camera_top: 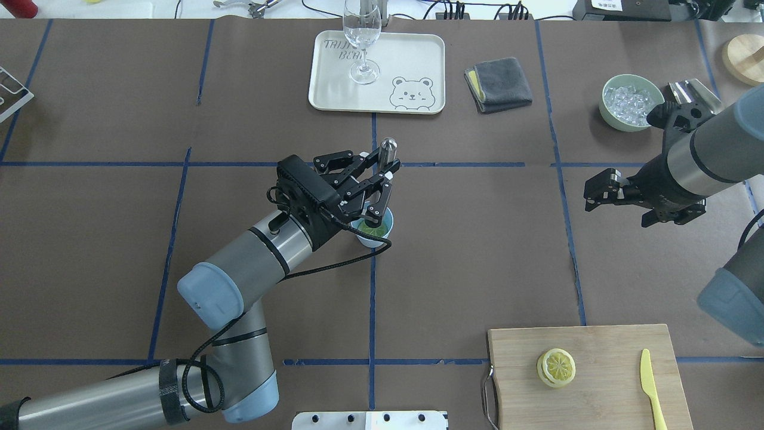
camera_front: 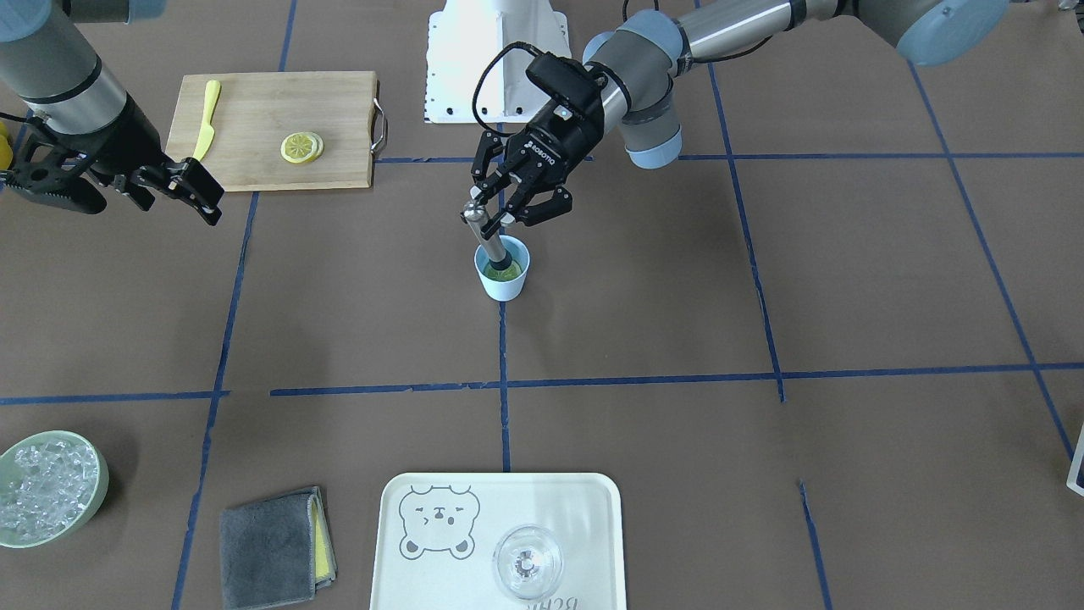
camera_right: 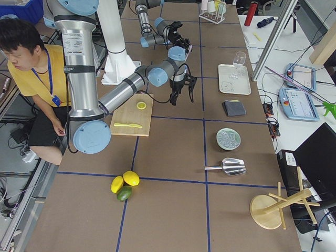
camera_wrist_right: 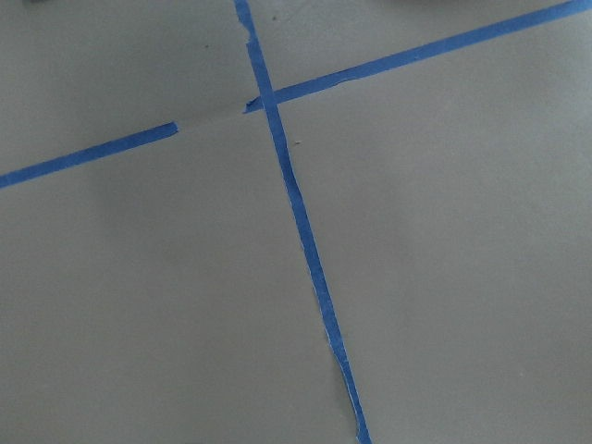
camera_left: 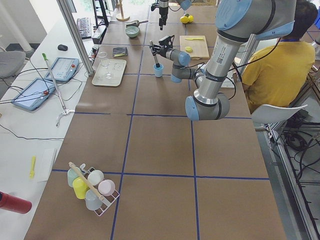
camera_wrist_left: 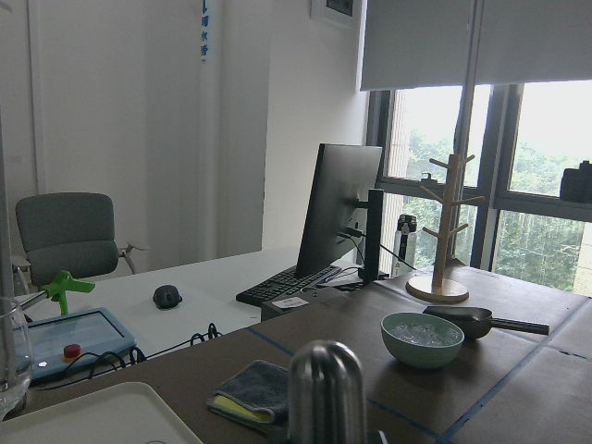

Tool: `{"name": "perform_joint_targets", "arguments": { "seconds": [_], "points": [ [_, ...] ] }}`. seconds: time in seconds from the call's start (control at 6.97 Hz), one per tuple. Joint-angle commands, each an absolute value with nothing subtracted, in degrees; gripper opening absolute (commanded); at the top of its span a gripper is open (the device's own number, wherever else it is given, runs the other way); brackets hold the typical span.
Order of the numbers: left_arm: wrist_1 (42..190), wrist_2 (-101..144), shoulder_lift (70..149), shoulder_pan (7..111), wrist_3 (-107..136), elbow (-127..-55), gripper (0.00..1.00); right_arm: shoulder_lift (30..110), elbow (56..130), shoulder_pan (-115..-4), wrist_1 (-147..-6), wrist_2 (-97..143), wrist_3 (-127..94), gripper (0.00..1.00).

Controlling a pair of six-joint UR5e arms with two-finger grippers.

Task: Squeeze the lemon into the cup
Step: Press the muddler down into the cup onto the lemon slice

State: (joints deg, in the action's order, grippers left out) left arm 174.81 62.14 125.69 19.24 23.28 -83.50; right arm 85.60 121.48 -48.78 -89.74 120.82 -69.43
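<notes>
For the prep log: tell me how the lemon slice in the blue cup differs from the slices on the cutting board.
The lemon slice sits inside the cup, under the metal muddler that the left gripper holds; the stacked slices lie open on the cutting board, nothing touching them. The cup's slice is single and looks greenish; the stack is two, bright yellow. Both are round lemon slices.

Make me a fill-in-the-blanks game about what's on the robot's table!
The left gripper holds a metal stick that reaches down into the blue ____.
The yellow knife lies on the wooden ____.
The green bowl is full of ____.
Missing words: cup, board, ice.
</notes>
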Motion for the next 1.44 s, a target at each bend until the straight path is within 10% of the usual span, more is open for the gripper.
{"name": "perform_joint_targets", "arguments": {
  "seconds": [0.0,1.29],
  "points": [
    [174.8,62.1,125.8,19.0,23.3,-81.2,0.0,85.6,121.6,-48.8,-89.7,120.8,-69.4,1.0],
    [174.7,62.1,126.1,17.8,23.0,-79.3,0.0,85.2,121.4,-48.8,-89.7,120.8,-69.4,1.0]
  ]
}}
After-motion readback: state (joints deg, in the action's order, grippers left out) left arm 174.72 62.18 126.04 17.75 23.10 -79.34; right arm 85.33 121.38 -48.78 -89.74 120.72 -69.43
